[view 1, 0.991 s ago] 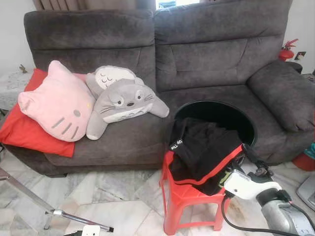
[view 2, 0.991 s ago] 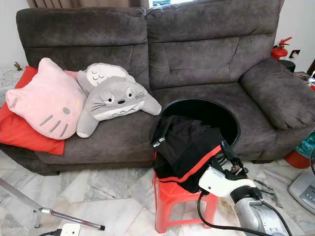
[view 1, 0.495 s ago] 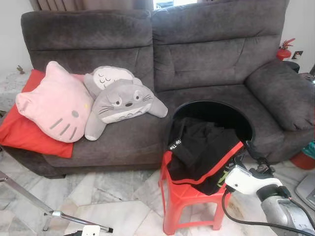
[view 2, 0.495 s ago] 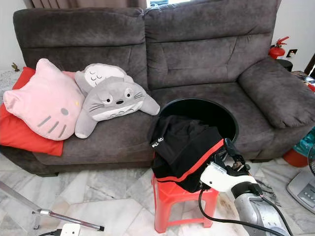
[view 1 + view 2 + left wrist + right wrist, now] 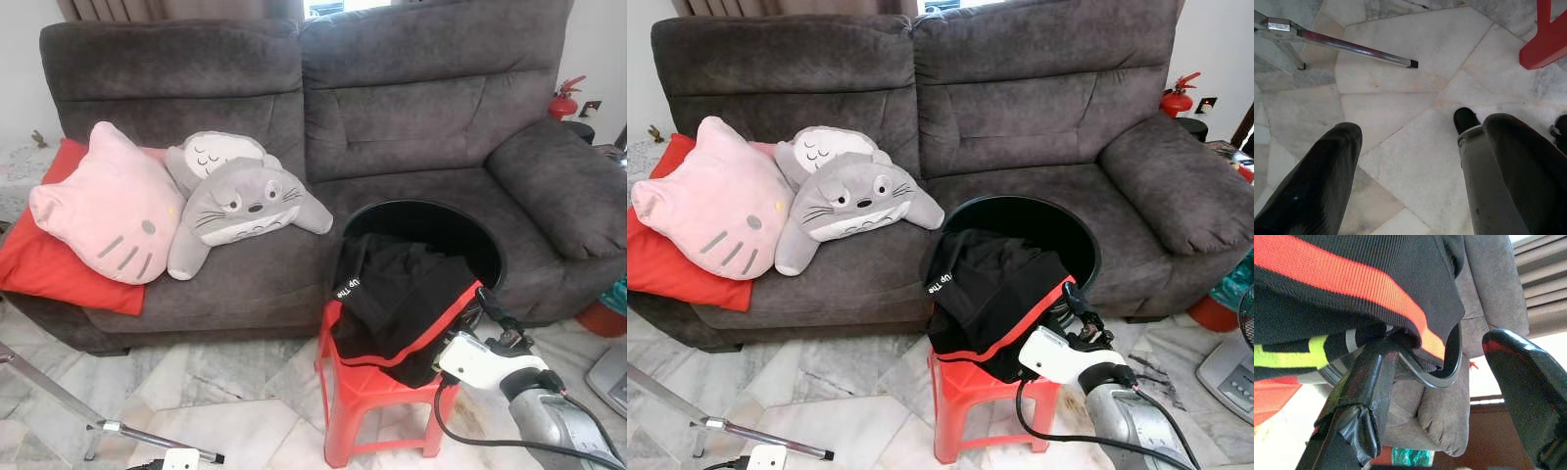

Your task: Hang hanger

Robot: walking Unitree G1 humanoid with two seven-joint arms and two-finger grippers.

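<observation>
The right gripper (image 5: 1449, 382) was held with fingers apart at the stool's right front corner, the shirt's edge between them, ungripped. The left gripper (image 5: 1415, 166) hung open over the floor. A slip was judged likely if the fingers closed on cloth instead of the hook. The stool (image 5: 367, 411) was crowded by the basket (image 5: 431, 220), sofa (image 5: 411, 108) and a rack leg (image 5: 98, 419)

A grey sofa (image 5: 1019, 117) carries a pink cat cushion (image 5: 710, 201) and a grey plush toy (image 5: 852, 201). Before it, black clothes with a red stripe (image 5: 994, 289) lie heaped on a red stool (image 5: 965, 397) beside a black bin (image 5: 1058, 225). The right end effector (image 5: 1076, 305) reaches under the heap's edge.
</observation>
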